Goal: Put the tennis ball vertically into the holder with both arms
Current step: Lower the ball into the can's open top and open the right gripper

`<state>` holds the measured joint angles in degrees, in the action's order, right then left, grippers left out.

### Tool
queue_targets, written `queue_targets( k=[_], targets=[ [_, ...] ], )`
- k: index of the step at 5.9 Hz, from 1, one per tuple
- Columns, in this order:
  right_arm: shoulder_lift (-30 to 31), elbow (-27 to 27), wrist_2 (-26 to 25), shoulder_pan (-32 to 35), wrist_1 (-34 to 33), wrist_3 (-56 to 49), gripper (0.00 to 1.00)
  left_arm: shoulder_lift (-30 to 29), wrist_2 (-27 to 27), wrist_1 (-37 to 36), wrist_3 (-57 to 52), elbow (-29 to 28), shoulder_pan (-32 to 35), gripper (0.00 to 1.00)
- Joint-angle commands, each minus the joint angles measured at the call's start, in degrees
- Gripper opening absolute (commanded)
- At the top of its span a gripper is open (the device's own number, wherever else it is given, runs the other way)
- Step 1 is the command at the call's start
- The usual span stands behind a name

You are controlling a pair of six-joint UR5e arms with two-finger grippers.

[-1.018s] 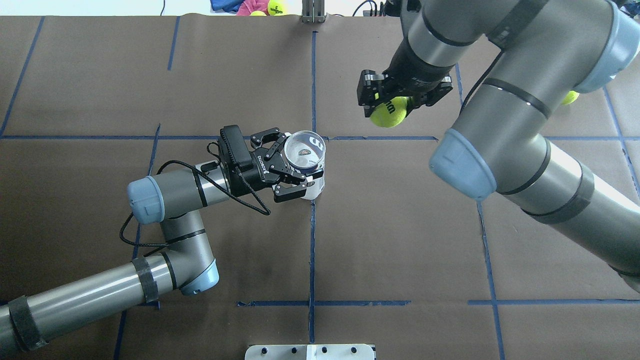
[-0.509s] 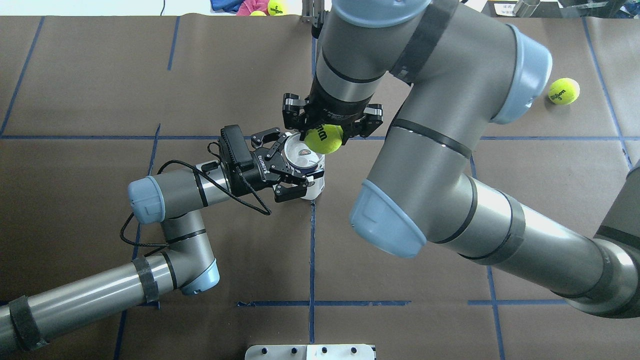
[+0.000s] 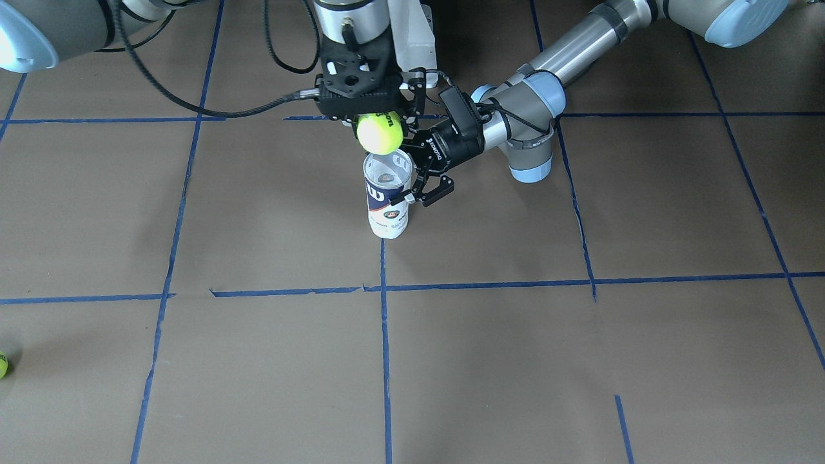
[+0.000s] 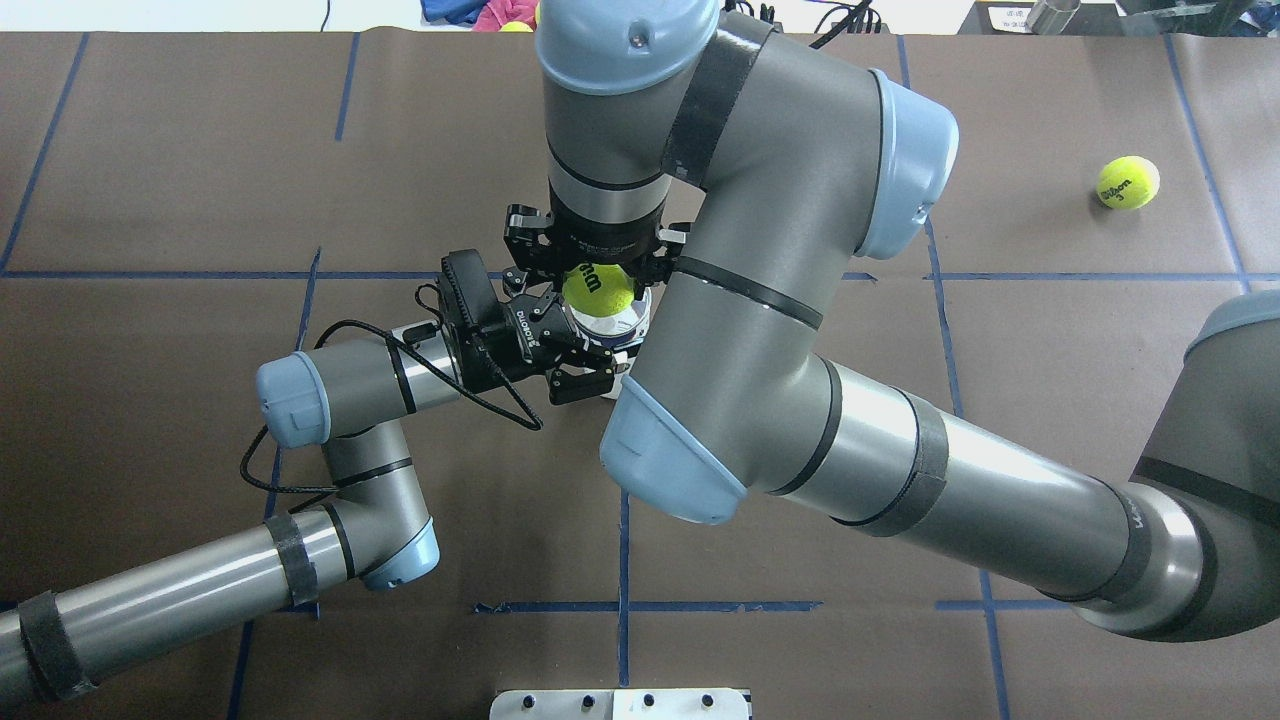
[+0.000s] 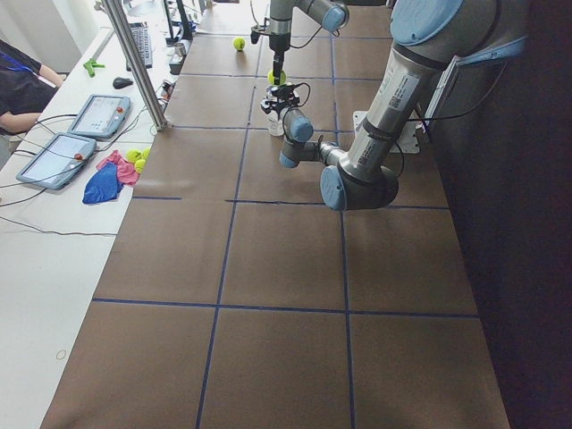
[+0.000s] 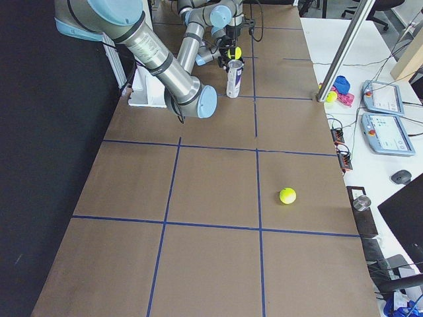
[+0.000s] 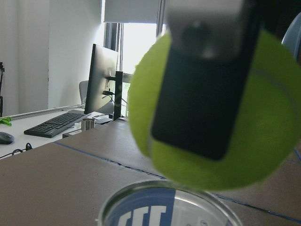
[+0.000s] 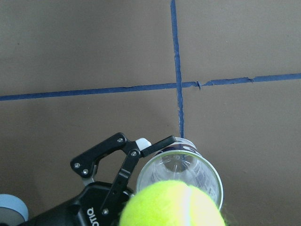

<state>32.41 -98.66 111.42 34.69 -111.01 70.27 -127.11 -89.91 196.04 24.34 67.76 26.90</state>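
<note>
Near the middle of the brown paper-covered table (image 3: 580, 361), right by a crossing of blue tape lines (image 3: 384, 335), the holder (image 3: 385, 209) is stood upright with its open mouth facing up. It's surrounded from the side by the left gripper (image 3: 416, 182), fingers wrapped round the upper part of the clear can, but that one is wide open, not gripping the holder. The left arm (image 4: 330, 385) is brought in low, roughly level with the tabletop.

Directly over the mouth, the tennis ball (image 3: 379, 133) is held by the right gripper (image 4: 597, 278), which is pointed straight down. A dark pad is pressed on either side of the ball, and one of those pads (image 7: 202, 94) is seen smack across the ball's front in the left wrist view. The ball's underside is parked just above the rim. Whether it's actually touching the rim can't be told, too close to call. From the right wrist view, ball and opening are lined up fairly well.

A second tennis ball (image 4: 1128, 183) is left lying on the table well off on the robot's right side, nowhere near either gripper.
</note>
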Motion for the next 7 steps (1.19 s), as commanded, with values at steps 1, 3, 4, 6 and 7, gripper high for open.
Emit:
queue_targets(
  k=[1,3,4,6,7],
  targets=[
    [0.11,1.36,-1.37,-0.15,0.0,-0.13,0.41,0.02,0.0,-0.04,0.0,0.0,0.0,0.94],
    [0.03,1.81,-1.56,-0.24,0.09,-0.14,0.98,0.02,0.0,-0.04,0.0,0.0,-0.09,0.94],
    [-0.06,1.72,-1.56,-0.24,0.09,-0.22,0.98,0.02,0.0,-0.04,0.0,0.0,-0.09,0.92],
    [0.2,1.55,-1.21,0.11,0.18,-1.53,0.99,-0.07,0.0,-0.04,0.09,0.0,-0.09,0.91],
    [0.99,1.37,-0.43,2.03,0.18,-5.46,0.99,-0.07,0.0,-0.04,0.09,0.0,-0.09,0.91]
  ],
)
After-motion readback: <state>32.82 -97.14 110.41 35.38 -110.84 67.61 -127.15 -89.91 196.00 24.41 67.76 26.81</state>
